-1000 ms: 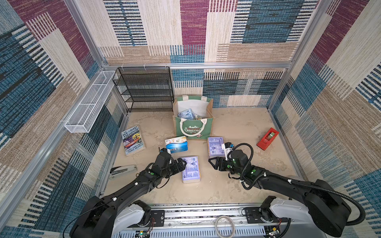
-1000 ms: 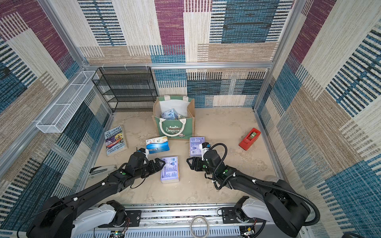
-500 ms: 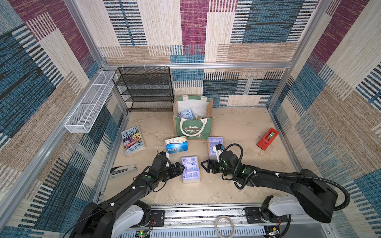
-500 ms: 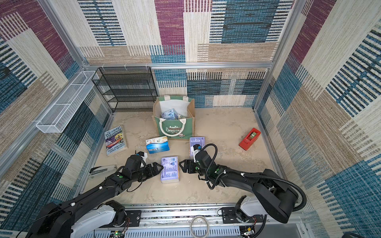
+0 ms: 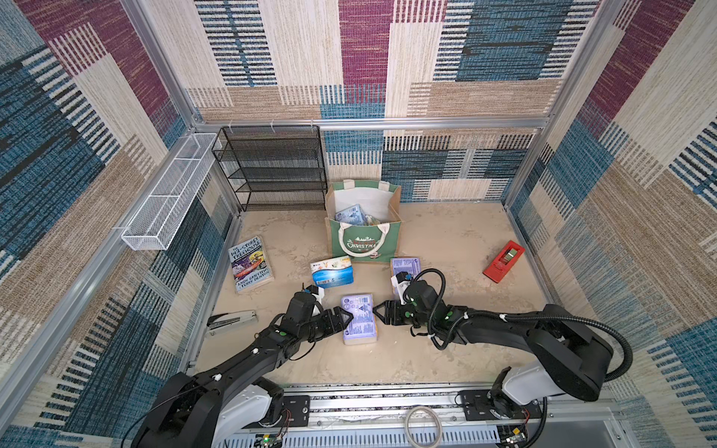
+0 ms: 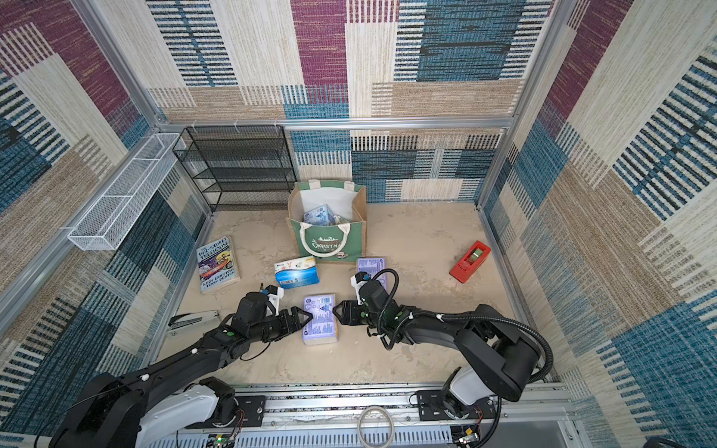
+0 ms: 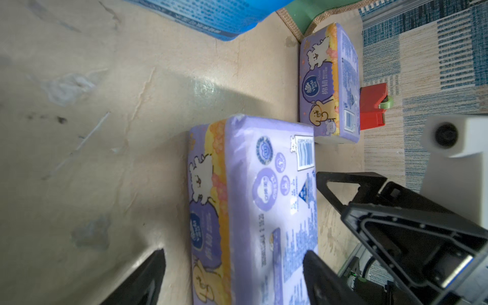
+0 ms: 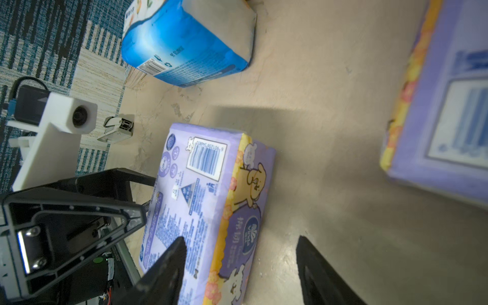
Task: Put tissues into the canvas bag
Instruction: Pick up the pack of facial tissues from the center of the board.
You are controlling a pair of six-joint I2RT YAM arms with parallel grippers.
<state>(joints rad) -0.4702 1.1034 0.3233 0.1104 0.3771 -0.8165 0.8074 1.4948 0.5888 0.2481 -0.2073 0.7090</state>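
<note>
A lavender tissue pack [image 5: 359, 319] [image 6: 320, 319] lies flat on the floor in both top views. My left gripper [image 5: 344, 316] [image 7: 232, 277] is open at its left end, one finger over the pack's top face [image 7: 250, 206], the other off its side. My right gripper [image 5: 377, 310] [image 8: 240, 269] is open at the opposite end of the same pack [image 8: 206, 198], likewise astride an edge. A second lavender pack [image 5: 405, 267] and a blue-white pack [image 5: 332, 272] lie in front of the canvas bag [image 5: 395, 201], which holds a light blue pack [image 5: 351, 214].
A paperback book [image 5: 250, 263] and a stapler [image 5: 231, 321] lie at the left. A red tape dispenser [image 5: 503, 262] sits at the right. A black mesh rack [image 5: 271, 166] stands at the back wall and a white wire basket [image 5: 167, 194] hangs on the left wall.
My right gripper has moved left, away from the far lavender pack, to the near pack's right end. The left gripper has stayed at that pack's left end. Both jaws have narrowed a little.
</note>
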